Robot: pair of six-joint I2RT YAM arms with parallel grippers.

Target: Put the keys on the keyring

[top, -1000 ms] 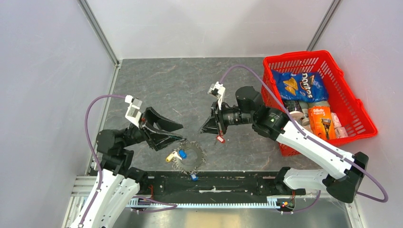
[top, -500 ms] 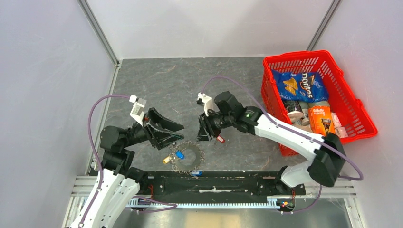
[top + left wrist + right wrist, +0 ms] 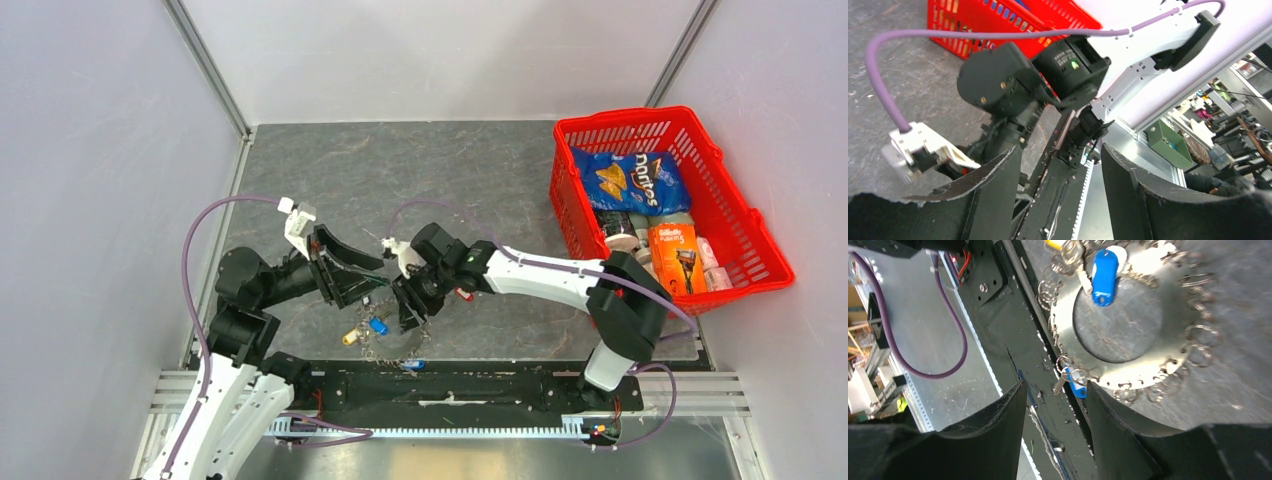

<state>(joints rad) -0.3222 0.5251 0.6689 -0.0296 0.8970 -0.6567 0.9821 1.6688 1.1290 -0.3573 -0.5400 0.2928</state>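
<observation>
The keyring [image 3: 385, 348] lies flat near the table's front edge; in the right wrist view it is a toothed grey disc [image 3: 1168, 347] hung with small wire rings. One blue-tagged key [image 3: 1104, 270] lies across its hole. Another blue-tagged key [image 3: 1075, 385] hangs at its near rim over the black base rail. A yellow-tagged key [image 3: 350, 337] lies left of the ring. A red-tagged key [image 3: 463, 294] lies on the table to the right. My right gripper [image 3: 412, 305] [image 3: 1054, 390] hovers open over the ring, holding nothing. My left gripper [image 3: 380, 280] [image 3: 1060, 150] stands open just left of it, also holding nothing.
A red basket [image 3: 620, 118] holding a chips bag and other packets stands at the back right. The black base rail [image 3: 480, 385] runs along the front edge right below the keyring. The two grippers are close together above the ring.
My right gripper has opened, left the red-tagged key on the table and swung left and down over the keyring. The left gripper has edged slightly right.
</observation>
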